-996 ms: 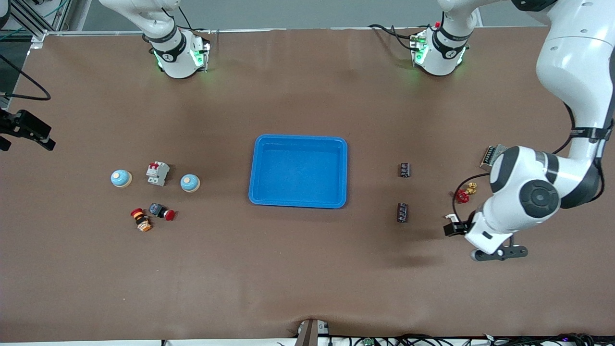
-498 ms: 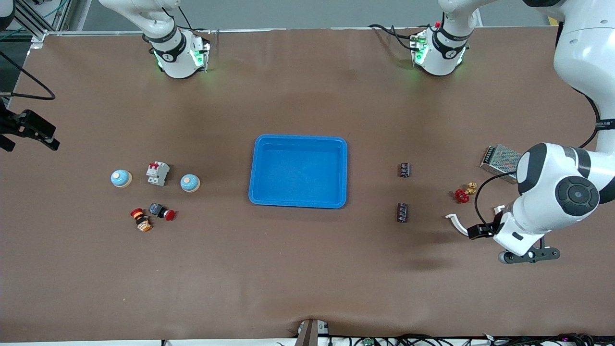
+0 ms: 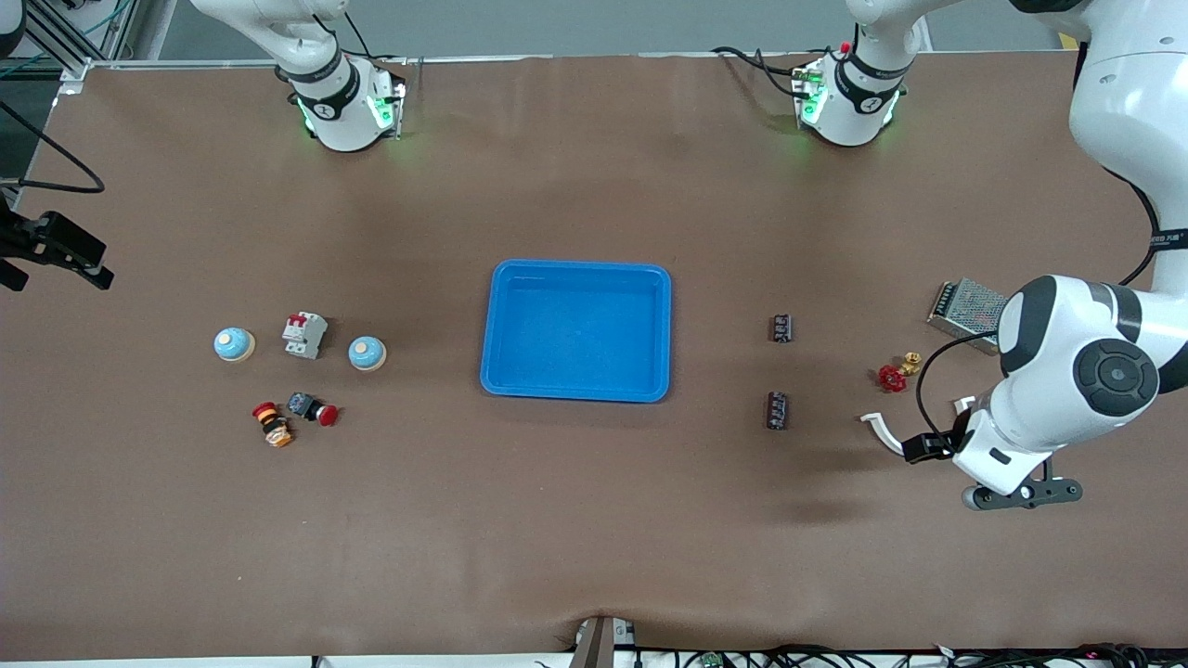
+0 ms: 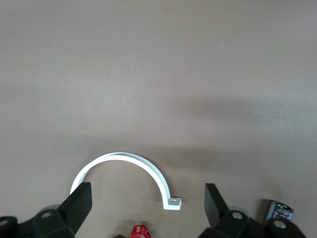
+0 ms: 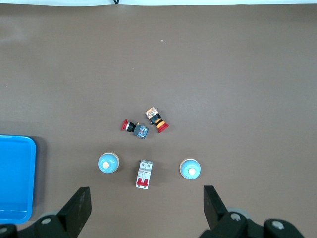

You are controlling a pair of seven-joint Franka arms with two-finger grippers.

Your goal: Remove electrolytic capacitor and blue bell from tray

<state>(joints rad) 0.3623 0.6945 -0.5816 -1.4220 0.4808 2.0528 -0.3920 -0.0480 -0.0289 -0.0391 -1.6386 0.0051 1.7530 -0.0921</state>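
My left gripper (image 4: 146, 208), jaws apart and empty, hangs over a white clamp (image 4: 130, 174); only this wrist view shows the clamp's full arc, with a capacitor (image 4: 277, 212) at the frame edge. My right gripper (image 5: 144, 210), also spread and empty, is high over two bells (image 5: 108, 163). The front view alone shows the tray (image 3: 576, 330) between both groups. Capacitors (image 3: 778, 410) are dark cylinders; bells are blue domes.

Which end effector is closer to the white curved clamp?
Left end effector: it is open just above the white curved clamp. The right end effector is over the bells' end.
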